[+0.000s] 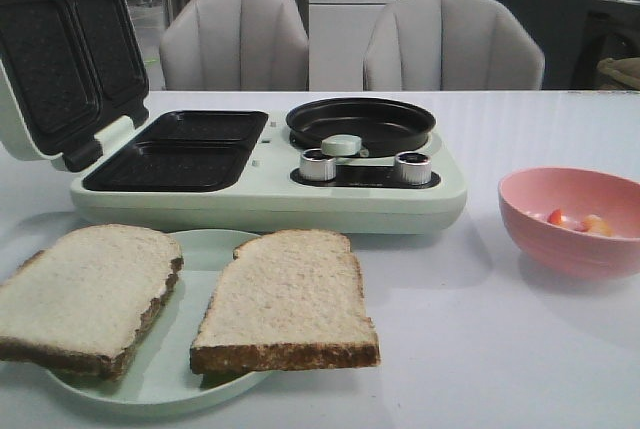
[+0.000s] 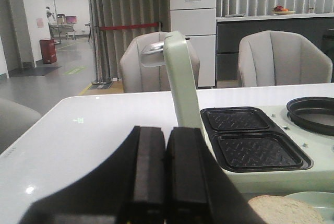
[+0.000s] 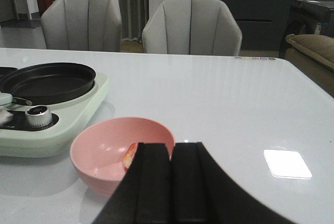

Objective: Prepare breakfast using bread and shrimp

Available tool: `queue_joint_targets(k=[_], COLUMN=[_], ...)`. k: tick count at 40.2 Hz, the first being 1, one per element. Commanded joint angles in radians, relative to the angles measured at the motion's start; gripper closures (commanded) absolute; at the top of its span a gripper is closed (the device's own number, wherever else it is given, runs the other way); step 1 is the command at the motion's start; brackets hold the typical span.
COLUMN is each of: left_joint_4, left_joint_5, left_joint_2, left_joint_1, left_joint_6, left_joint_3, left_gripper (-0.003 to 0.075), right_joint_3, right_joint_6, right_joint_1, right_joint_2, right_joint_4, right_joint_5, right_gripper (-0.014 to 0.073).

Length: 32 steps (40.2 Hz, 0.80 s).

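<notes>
Two slices of bread lie on a pale green plate (image 1: 160, 389) at the table's front left, one (image 1: 85, 294) to the left and one (image 1: 285, 299) to the right. Small orange-pink shrimp (image 1: 578, 221) rest in a pink bowl (image 1: 575, 249) at the right. My left gripper (image 2: 166, 132) is shut and empty, left of the breakfast maker, with a bread edge (image 2: 284, 211) in its view. Shut and empty too, my right gripper (image 3: 170, 148) hovers just in front of the bowl (image 3: 104, 153), partly hiding a shrimp (image 3: 130, 155). Neither gripper appears in the front view.
A pale green breakfast maker (image 1: 270, 189) stands mid-table, lid (image 1: 65, 49) raised at the left over two black grill wells (image 1: 180, 149), with a black round pan (image 1: 360, 121) and two knobs (image 1: 365, 164). Two grey chairs (image 1: 350, 44) stand behind the table.
</notes>
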Motion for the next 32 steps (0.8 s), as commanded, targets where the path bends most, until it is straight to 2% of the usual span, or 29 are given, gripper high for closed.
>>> queue_joint_targets(k=[1, 16, 23, 32], left_joint_4=[-0.01, -0.012, -0.012, -0.013], left_joint_5=[-0.09, -0.09, -0.172, -0.171], left_joint_2=[-0.016, -0.016, -0.016, -0.014], left_joint_1=[-0.002, -0.002, -0.002, -0.002], left_joint_6=[-0.008, -0.008, -0.008, -0.008], left_joint_3=[0.03, 0.03, 0.016, -0.157], left_gripper=[0.0622, 0.0622, 0.0622, 0.0622], right_joint_3=[-0.017, -0.017, -0.021, -0.144], right_joint_6=[-0.003, -0.003, -0.003, -0.003], right_joint_1=[0.0, 0.0, 0.0, 0.0], right_joint_2=[-0.01, -0.01, -0.01, -0.01], right_joint_4=[-0.009, -0.009, -0.009, -0.009], right_joint_5=[-0.094, -0.096, -0.141, -0.117], right_gripper=[0.0558, 0.0558, 0.0558, 0.0558])
